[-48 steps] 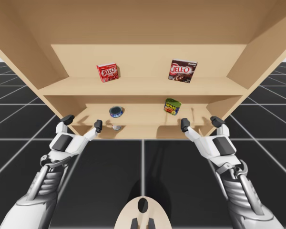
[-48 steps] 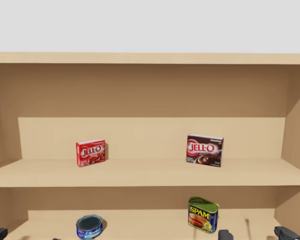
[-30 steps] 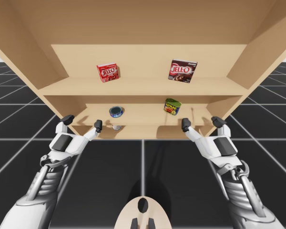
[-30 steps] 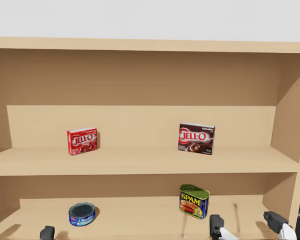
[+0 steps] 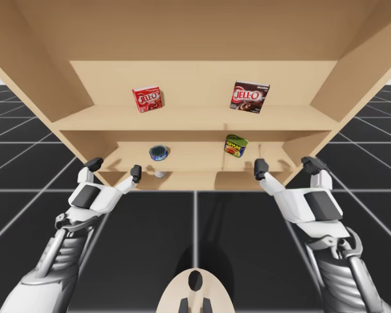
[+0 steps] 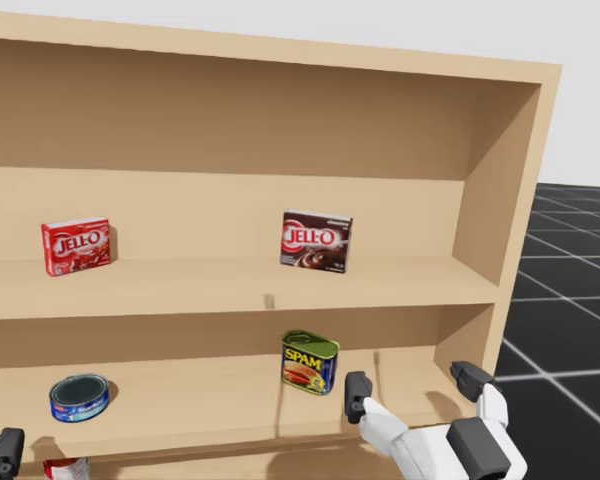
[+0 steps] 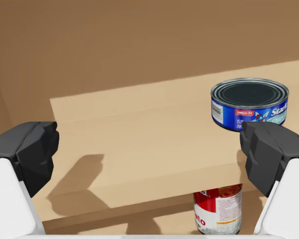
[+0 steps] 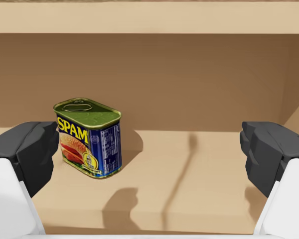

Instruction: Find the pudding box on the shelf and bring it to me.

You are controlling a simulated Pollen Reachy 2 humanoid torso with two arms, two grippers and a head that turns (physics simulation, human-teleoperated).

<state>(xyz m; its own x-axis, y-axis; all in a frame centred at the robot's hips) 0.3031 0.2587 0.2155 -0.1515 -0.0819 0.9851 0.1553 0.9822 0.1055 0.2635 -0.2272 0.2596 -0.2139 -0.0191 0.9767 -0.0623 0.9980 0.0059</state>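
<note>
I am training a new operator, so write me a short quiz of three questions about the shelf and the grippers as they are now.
1. True or false: the brown box stands on the upper shelf.
2. Fill in: my left gripper and my right gripper are both ____ (open or shut).
3. The rectangular can stands:
A. on the upper shelf
B. on the lower shelf
C. on top of the brown box

Key: 1 true; 2 open; 3 B.
</note>
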